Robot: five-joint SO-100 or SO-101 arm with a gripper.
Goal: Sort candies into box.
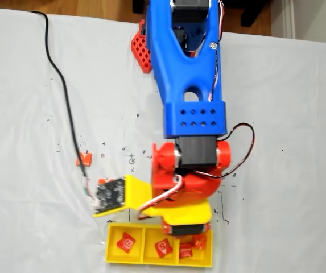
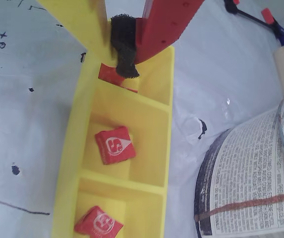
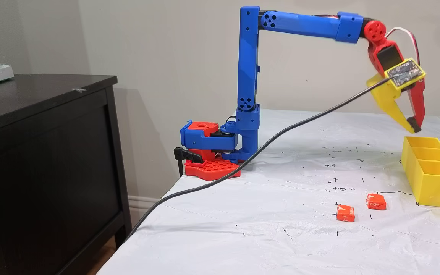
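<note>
The yellow box lies at the bottom of a fixed view, three compartments in a row. One red-orange candy lies in its left compartment, one in the middle and two in the right. My gripper hangs just above the far end of the box, its yellow and red fingers closed together with nothing between them. In the wrist view the gripper partly covers a candy in the far compartment. Two more candies lie on the white table cover.
A black cable runs from the wrist camera across the table and off its left edge. A round tub with a printed label stands right of the box in the wrist view. A dark cabinet stands left of the table. The arm's base sits at the back.
</note>
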